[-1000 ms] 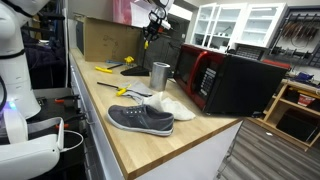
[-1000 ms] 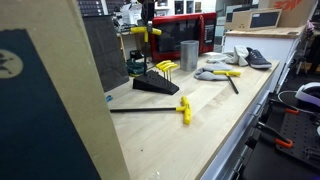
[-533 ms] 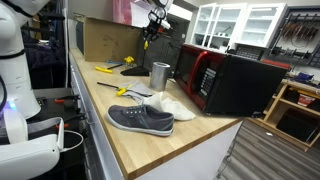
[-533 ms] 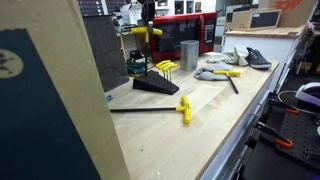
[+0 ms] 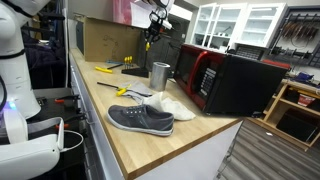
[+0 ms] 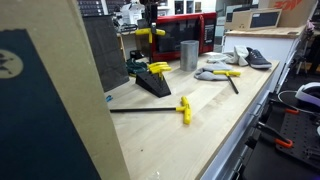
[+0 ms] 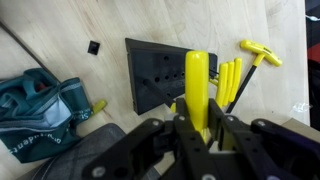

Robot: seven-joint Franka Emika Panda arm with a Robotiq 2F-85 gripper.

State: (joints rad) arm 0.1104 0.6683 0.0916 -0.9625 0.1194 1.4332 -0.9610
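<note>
Hand (image 7: pixel 198 122) clamped narrow on the yellow grip of a T-handle hex key (image 7: pixel 197 80). Hand held high over the far end of the counter (image 6: pixel 215 125) in both exterior views (image 5: pixel 150 28).

Writing: orange print on a cardboard box (image 6: pixel 262 18), too blurred to read. Nothing legible on the tools.

Axis: in the wrist view the yellow grip runs up the picture, between the fingers. In an exterior view the grip (image 6: pixel 150 33) sits level as a crossbar. Shaft thin and dark, running down.

Under the hand: black wedge-shaped key stand (image 7: pixel 155 72), with more yellow hex keys (image 7: pixel 232 80) slotted in it. Teal bag (image 7: pixel 40 108) just beside the stand.

Farther along the counter: long T-handle key (image 6: pixel 160 108) lying flat, metal cup (image 6: pixel 188 54), grey shoe (image 5: pixel 140 119), red-and-black microwave (image 5: pixel 235 80). Nothing but the held key's shaft between the hand and the stand.
</note>
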